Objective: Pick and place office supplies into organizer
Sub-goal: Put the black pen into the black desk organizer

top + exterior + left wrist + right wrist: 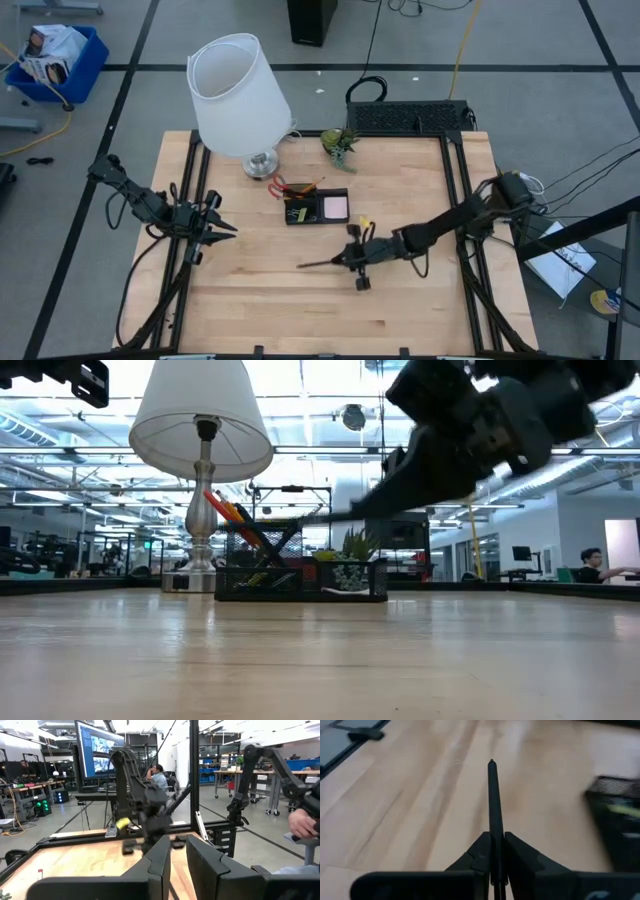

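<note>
Pen sits clamped between the right gripper's closed fingers at frame centre, lifted off the table. Above it, the organizer already holds pencils, scissors and a pink pad. Left gripper, centre-left, is part open, holding nothing. Pen placement remains.

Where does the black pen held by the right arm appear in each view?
High view: black pen at lower centre, on the right tool.
Low view: thin dark line at centre.
Left wrist view: cannot tell.
Right wrist view: centre, between the fingers.
Shared landmark: organizer.
</note>
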Controlling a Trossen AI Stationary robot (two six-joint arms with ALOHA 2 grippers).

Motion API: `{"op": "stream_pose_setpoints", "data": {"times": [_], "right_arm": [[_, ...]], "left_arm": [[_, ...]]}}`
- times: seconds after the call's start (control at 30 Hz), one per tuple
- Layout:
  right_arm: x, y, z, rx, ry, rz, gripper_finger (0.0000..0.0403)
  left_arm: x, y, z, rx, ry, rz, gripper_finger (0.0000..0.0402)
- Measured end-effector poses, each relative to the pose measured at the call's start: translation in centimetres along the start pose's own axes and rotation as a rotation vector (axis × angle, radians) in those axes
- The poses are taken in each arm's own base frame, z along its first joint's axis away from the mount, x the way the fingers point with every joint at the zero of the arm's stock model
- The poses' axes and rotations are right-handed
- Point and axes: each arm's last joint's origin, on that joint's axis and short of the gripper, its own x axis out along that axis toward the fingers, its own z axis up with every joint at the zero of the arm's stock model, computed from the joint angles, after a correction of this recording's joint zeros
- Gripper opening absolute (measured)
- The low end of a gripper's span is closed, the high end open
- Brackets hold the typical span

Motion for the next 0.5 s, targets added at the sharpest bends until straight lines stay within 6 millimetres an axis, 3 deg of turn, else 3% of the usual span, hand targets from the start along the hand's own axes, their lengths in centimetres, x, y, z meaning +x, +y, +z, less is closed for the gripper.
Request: {"op": "stream_pose_setpoints", "data": {"times": [0.23, 0.5], "right_arm": [[-3.3, -3.9, 2.4, -0.009, 0.023, -0.098, 0.0031], [-5.3, -9.0, 7.1, -0.054, 0.187, -0.233, 0.003]], "left_arm": [[0.0, 0.0, 0.0, 0.0, 0.0, 0.0, 0.0067], [0.0, 0.0, 0.0, 0.0, 0.0, 0.0, 0.0067]]}}
